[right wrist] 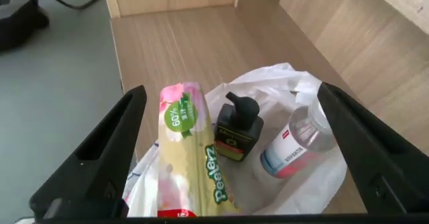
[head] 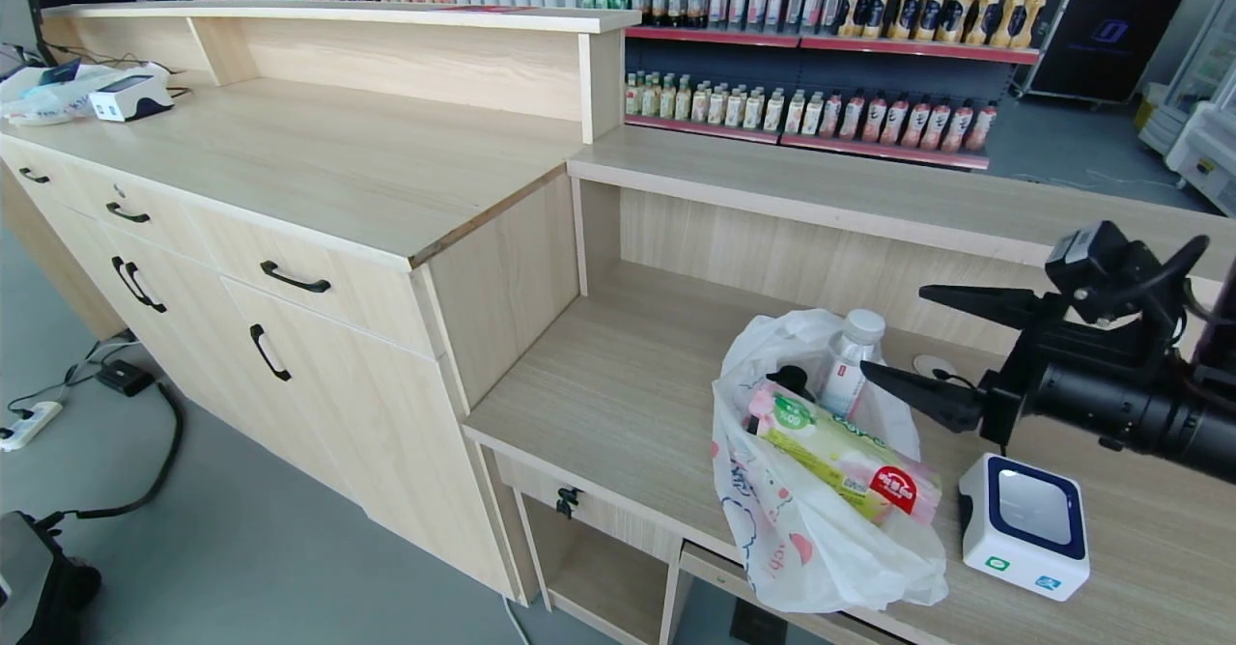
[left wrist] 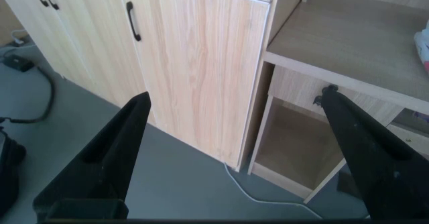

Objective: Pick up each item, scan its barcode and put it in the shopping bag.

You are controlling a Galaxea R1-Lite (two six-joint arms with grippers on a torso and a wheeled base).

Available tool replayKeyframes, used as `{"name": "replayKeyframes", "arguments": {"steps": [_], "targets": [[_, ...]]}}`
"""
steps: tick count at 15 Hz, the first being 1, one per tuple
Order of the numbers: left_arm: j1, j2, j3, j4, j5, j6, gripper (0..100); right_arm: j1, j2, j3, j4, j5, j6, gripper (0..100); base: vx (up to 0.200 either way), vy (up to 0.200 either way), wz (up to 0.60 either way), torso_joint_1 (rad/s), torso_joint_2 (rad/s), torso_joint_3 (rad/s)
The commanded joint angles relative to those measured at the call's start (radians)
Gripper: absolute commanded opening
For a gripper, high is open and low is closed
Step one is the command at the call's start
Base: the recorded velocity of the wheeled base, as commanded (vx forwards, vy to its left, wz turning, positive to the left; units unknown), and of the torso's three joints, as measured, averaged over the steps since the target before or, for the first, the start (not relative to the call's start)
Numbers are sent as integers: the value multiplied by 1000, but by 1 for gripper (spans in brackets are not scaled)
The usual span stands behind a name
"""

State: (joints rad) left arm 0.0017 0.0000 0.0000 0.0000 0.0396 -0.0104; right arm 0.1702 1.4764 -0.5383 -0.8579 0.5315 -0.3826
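Observation:
A white plastic shopping bag [head: 821,539] stands on the low counter [head: 618,384]. It holds a clear bottle with a white cap [head: 850,360], a black pump bottle [head: 792,381] and a yellow-green and pink pack [head: 840,452]. My right gripper [head: 892,328] hovers open just above the bag's right side, nothing between its fingers. From its wrist camera the right gripper [right wrist: 232,91] frames the pack [right wrist: 191,157], pump bottle [right wrist: 238,130] and clear bottle [right wrist: 298,143] inside the bag [right wrist: 268,83]. The barcode scanner [head: 1025,524] sits right of the bag. My left gripper [left wrist: 236,93] hangs open over the floor before the cabinet.
A taller counter [head: 319,162] with drawers rises left of the low one. A second scanner [head: 130,95] and a bag lie at its far left end. Drink shelves [head: 821,114] line the back. Cables and a power strip [head: 29,423] lie on the floor.

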Motion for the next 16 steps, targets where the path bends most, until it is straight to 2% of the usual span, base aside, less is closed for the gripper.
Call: {"name": "replayKeyframes", "arguments": {"steps": [1, 4, 6, 7, 8, 10, 13, 14, 16], "targets": [[0, 0, 0, 0, 0, 0, 100, -1, -156, -5, 0, -4, -1, 100, 0, 0, -600, 2, -2, 2], [0, 0, 0, 0, 0, 0, 100, -9, -185, -120, 17, -39, 4, 100, 0, 0, -600, 4, 1, 9], [0, 0, 0, 0, 0, 0, 100, -9, -199, -212, 77, -137, 25, 100, 0, 0, -600, 5, 0, 5], [0, 0, 0, 0, 0, 0, 100, -11, -214, -270, 146, -196, 65, 100, 0, 0, -600, 2, 2, 2], [0, 0, 0, 0, 0, 0, 100, -29, -245, -347, 292, -269, 97, 100, 0, 0, -600, 2, -2, 7], [0, 0, 0, 0, 0, 0, 100, -113, -277, -397, 499, -377, 119, 100, 0, 0, -300, 1, 1, -1], [0, 0, 0, 0, 0, 0, 100, -250, -335, -242, 464, -384, 169, 100, 0, 0, 0, 0, 0, 0], [0, 0, 0, 0, 0, 0, 100, -327, -383, -140, 421, -387, 249, 100, 0, 0, 0, 0, 0, 0], [0, 0, 0, 0, 0, 0, 100, -357, -498, 60, 373, -450, 289, 100, 0, 0, 0, 0, 0, 0]]}}
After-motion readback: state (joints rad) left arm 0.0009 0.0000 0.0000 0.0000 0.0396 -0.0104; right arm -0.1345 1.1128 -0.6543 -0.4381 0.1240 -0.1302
